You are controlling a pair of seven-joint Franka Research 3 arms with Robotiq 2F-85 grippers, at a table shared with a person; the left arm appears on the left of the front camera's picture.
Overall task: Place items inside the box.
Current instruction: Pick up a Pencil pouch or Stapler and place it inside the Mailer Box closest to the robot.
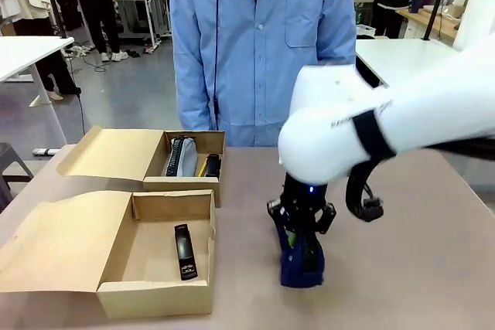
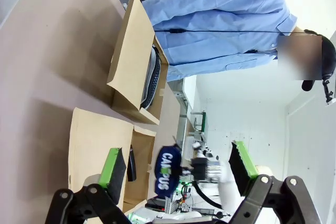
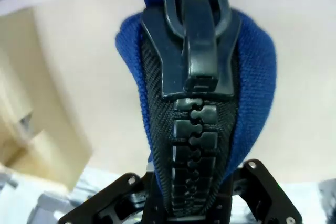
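Pinching the upper end of the navy pencil case (image 1: 302,272) between pressed-together fingers, the right gripper (image 1: 300,246) holds it on end, its lower tip at the table (image 1: 410,268). The case is to the right of both cardboard boxes and outside them. The left gripper (image 2: 178,166) hangs well apart with its green pads spread wide and nothing between them. A black remote control (image 1: 184,251) lies flat in the near box (image 1: 155,299), whose flap is open. The far box (image 1: 182,184), likewise open, holds a grey pouch (image 1: 182,158) and a yellow-and-black knife (image 1: 203,166). A person (image 1: 255,44) in a blue coat stands across the table. The packing looks partly done, with the pencil case yet to go in.
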